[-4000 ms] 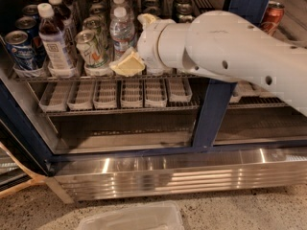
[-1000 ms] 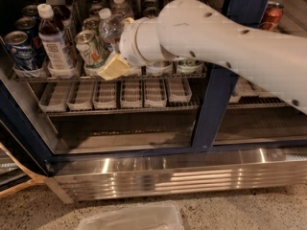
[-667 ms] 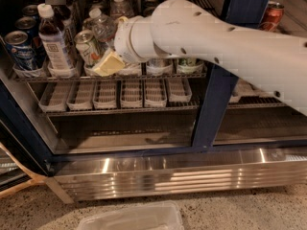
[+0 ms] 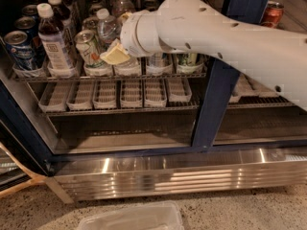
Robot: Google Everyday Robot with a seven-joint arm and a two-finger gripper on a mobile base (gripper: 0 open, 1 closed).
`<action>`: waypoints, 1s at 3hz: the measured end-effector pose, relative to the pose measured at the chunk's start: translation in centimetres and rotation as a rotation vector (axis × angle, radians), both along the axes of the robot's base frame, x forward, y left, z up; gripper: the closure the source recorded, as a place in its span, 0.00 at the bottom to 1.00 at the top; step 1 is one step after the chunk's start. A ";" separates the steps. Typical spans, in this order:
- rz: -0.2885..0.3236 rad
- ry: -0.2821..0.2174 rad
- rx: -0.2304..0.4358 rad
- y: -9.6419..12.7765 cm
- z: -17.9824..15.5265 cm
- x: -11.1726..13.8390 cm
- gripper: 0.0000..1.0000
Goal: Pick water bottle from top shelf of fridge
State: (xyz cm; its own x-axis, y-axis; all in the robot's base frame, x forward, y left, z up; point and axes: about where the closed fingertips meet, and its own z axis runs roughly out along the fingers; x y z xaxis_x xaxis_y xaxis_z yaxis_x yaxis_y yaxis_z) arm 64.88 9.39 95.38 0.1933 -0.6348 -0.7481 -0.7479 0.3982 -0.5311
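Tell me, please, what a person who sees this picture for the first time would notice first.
The big white robot arm strikes first, reaching from the right across the open fridge, with its end effector at the front of the top shelf, right beside the water bottle. Next come the crowded cans and bottles on that shelf, and the shiny ribbed steel panel along the fridge's base.

Water bottle (image 4: 106, 28) tilted, top shelf (image 4: 192, 74), pincer (image 4: 114, 44) alongside

One camera, seemingly raised, looks down from close in front into the fridge (image 4: 211, 104); the gripper (image 4: 115, 55) sits upper left of view.
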 end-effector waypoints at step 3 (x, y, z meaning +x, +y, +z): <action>-0.027 -0.017 -0.003 -2.0 0.6 1.3 0.34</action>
